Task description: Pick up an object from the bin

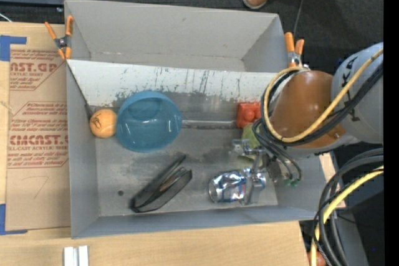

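Several things lie well apart on the bin (118, 162) floor, which is probably why the gripper (255, 174) sits low at the crumpled silver lump (225, 187) toward the view's lower right; whether it is clenched I cannot tell.

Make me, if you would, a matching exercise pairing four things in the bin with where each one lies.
Things:
1. blue bowl
2. orange ball
3. black strap-like thing
4. crumpled silver foil

Places in the bin:
A. lower middle of the floor
B. against the left wall
C. lower right of the floor
D. left of centre, right beside the ball

Pairs: 1-D, 2-B, 3-A, 4-C.
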You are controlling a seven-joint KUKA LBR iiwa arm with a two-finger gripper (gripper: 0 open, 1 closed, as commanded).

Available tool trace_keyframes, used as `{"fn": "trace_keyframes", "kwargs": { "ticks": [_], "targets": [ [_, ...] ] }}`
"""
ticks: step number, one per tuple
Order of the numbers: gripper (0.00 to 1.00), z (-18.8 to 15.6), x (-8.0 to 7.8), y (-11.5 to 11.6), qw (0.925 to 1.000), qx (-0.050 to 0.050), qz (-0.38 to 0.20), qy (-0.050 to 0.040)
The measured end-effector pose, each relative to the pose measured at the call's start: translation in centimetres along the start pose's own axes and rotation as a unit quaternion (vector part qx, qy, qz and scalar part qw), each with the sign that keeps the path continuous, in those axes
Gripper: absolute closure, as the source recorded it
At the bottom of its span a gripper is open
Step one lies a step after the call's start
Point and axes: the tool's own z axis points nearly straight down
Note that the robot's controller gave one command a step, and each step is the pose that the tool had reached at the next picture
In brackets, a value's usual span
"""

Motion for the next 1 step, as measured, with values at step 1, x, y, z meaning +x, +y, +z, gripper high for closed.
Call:
{"fn": "trace_keyframes", "kwargs": {
  "ticks": [1],
  "targets": [
    [0.00, 2.94, 0.02, 0.84, 0.9993, -0.001, 0.038, 0.0039]
  ]
}}
